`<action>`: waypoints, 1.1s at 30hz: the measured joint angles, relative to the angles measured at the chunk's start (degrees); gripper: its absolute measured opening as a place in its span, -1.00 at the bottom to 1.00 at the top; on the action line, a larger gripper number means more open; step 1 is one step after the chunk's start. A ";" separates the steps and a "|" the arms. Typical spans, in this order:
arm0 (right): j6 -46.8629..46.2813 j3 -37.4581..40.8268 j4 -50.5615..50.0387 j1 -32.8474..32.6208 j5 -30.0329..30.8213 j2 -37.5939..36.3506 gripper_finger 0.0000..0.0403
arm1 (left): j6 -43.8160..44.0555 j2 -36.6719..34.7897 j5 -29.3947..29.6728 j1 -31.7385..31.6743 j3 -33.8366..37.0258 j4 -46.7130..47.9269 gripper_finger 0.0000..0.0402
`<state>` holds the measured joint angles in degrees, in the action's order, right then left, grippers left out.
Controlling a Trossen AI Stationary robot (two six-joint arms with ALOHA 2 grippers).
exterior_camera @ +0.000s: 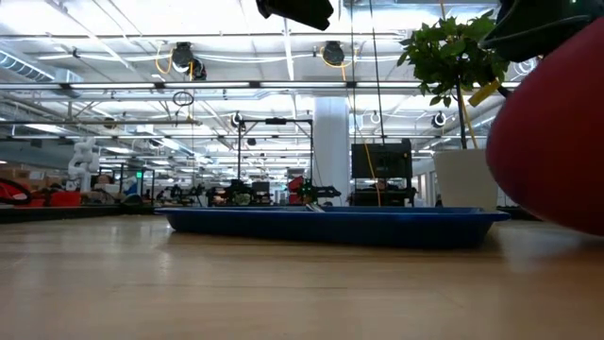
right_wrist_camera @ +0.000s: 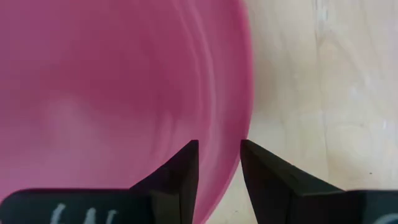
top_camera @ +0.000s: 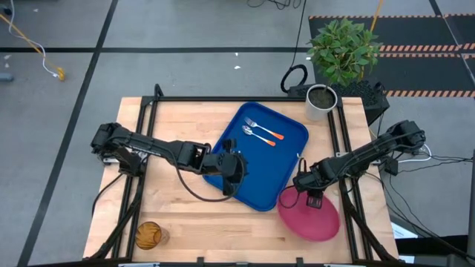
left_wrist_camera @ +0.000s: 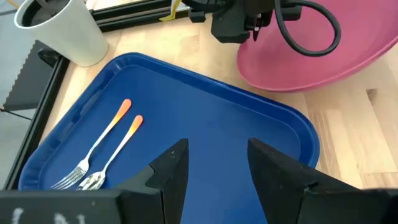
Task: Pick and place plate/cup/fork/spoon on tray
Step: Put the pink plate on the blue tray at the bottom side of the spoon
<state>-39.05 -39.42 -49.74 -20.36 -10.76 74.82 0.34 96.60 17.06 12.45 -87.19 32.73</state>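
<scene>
The blue tray point(top_camera: 276, 165) lies mid-table, with the fork point(left_wrist_camera: 99, 140) and the spoon point(left_wrist_camera: 118, 149) side by side in its far part, orange handles toward the right. My left gripper point(left_wrist_camera: 217, 146) hovers open over the tray's near left part point(top_camera: 231, 172), with nothing between its fingers. The pink plate point(top_camera: 315, 219) is just off the tray's near right corner, and my right gripper point(top_camera: 308, 189) is part open at its edge. The amber cup point(top_camera: 147, 235) sits on the table at the near left corner. My right gripper has the plate's rim point(right_wrist_camera: 227, 155) between its two fingers, on the side nearest the tray. The fingers come from above, pointing down. The plate sits tilted, its edge by the gripper raised point(exterior_camera: 528, 113). Whether its near part rests on the table I cannot tell.
A white pot with a green plant point(top_camera: 320, 102) stands at the table's far right corner, just behind the tray. Black frame rails point(top_camera: 349, 148) run along the table's sides. Bare wood point(top_camera: 185, 215) lies between the cup and the tray.
</scene>
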 joint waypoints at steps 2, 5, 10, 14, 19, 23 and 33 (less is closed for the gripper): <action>-0.31 0.02 -0.07 0.02 0.01 -0.32 -0.45 | 0.00 0.00 0.00 0.00 0.00 0.00 -0.16; -0.83 0.02 -0.22 0.00 -0.01 -1.63 -0.45 | 0.01 0.00 0.00 -0.04 0.00 0.01 -0.16; -2.80 0.01 -0.19 0.00 0.25 -4.43 -0.45 | 0.08 0.00 0.02 -0.17 0.00 0.00 -0.16; -3.72 0.02 -0.22 0.00 0.30 -5.96 -0.45 | 0.20 0.00 0.02 -0.17 0.00 0.00 -0.16; -3.80 -0.05 -0.95 0.02 0.17 -6.57 -0.45 | 0.20 0.00 0.02 -0.17 0.00 0.00 -0.16; -4.49 -0.83 -4.84 0.00 0.22 -6.58 -0.45 | -0.04 0.00 0.02 -0.28 0.00 0.00 -0.16; -4.87 -1.29 -7.20 0.02 0.75 -6.70 -0.45 | 0.00 0.00 0.04 -1.25 0.00 0.00 -0.16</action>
<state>-43.92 -40.71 -56.94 -20.34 -10.01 68.12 0.34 96.60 17.10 11.20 -87.20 32.73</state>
